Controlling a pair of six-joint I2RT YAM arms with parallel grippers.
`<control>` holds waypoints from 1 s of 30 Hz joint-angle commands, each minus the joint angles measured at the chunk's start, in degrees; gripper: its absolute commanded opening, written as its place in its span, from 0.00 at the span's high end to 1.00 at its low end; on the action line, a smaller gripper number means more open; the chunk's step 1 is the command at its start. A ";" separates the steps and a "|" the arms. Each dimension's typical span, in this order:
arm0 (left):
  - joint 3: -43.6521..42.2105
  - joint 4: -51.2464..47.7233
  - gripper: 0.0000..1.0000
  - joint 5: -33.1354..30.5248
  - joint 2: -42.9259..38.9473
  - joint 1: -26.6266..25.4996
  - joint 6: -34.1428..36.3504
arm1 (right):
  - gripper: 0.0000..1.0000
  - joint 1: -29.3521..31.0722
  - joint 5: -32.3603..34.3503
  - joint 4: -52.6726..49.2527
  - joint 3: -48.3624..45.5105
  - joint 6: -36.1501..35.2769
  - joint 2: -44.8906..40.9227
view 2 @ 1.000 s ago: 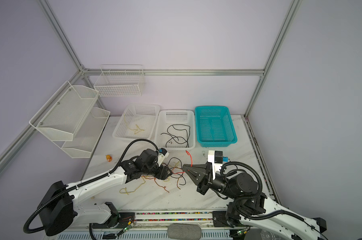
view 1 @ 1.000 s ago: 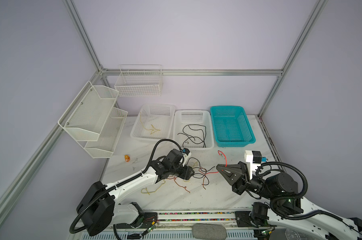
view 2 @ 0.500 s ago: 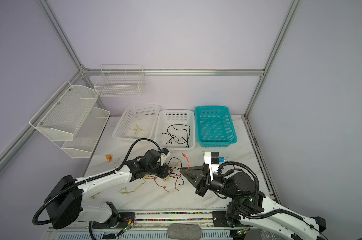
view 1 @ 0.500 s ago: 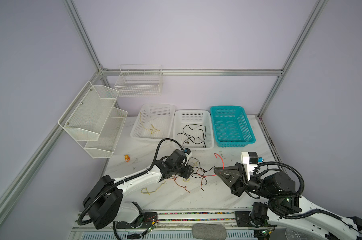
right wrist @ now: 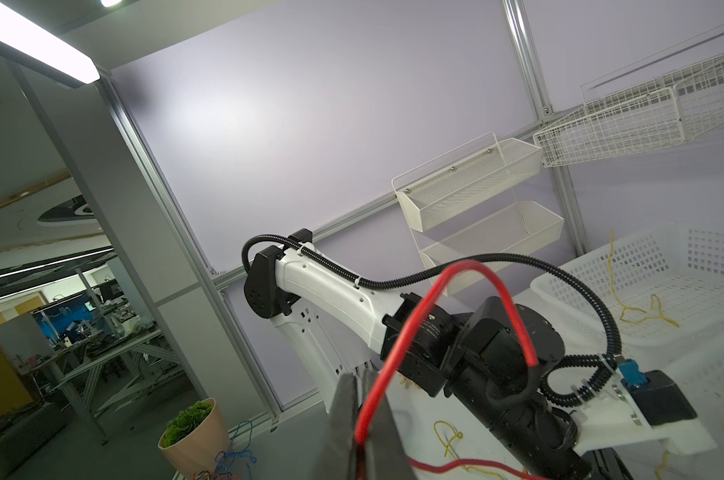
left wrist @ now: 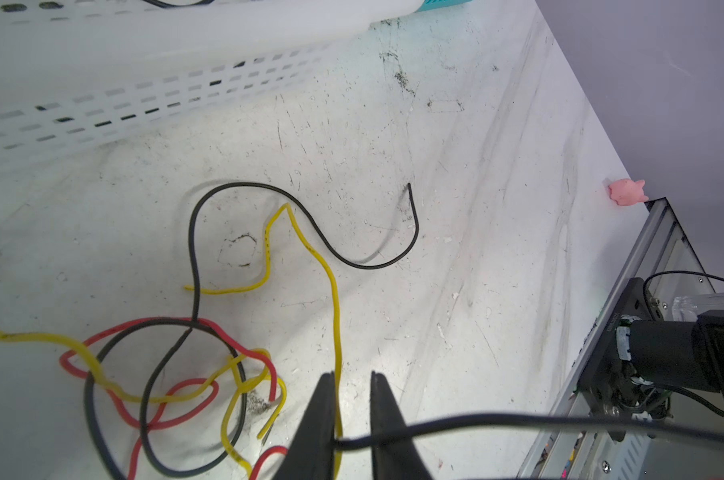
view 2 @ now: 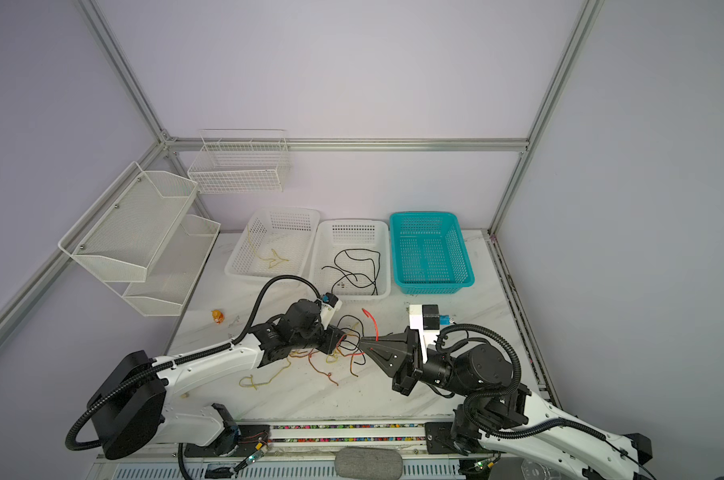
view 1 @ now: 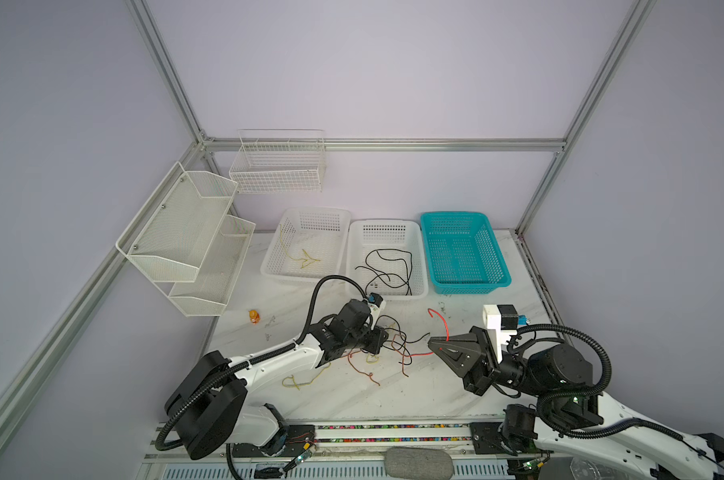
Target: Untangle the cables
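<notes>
Plainly, the right gripper (right wrist: 360,378) is clenched on a red cable (right wrist: 468,266), whose lower run leaves the frame. The left gripper (left wrist: 352,376) stands narrowly apart around a black cable (left wrist: 476,420) and a yellow cable (left wrist: 336,307). Their contact is cut off, so I cannot tell whether it pinches. The tangle (view 1: 397,345) lies on the table (view 1: 414,399) between both arms.

Pale lilac walls (view 1: 393,75) framed by aluminium struts (view 1: 381,144) enclose a scuffed white marbled tabletop (view 1: 414,395), under a ceiling strip light (right wrist: 40,45).

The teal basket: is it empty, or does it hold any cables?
Empty: in both top views the teal basket shows only bare mesh floor, nothing inside.
</notes>
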 commanded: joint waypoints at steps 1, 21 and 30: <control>-1.80 1.80 0.91 -0.94 -2.85 -0.18 0.22 | 1.00 0.05 0.44 2.92 -0.23 0.43 -0.70; 13.22 -19.73 1.00 -12.19 -24.92 -0.13 4.53 | 1.00 0.06 33.38 -0.51 -15.84 14.47 -9.20; 21.78 -20.72 1.00 -16.55 -30.18 -0.09 5.80 | 1.00 -0.02 39.85 -0.86 -20.68 18.33 -6.33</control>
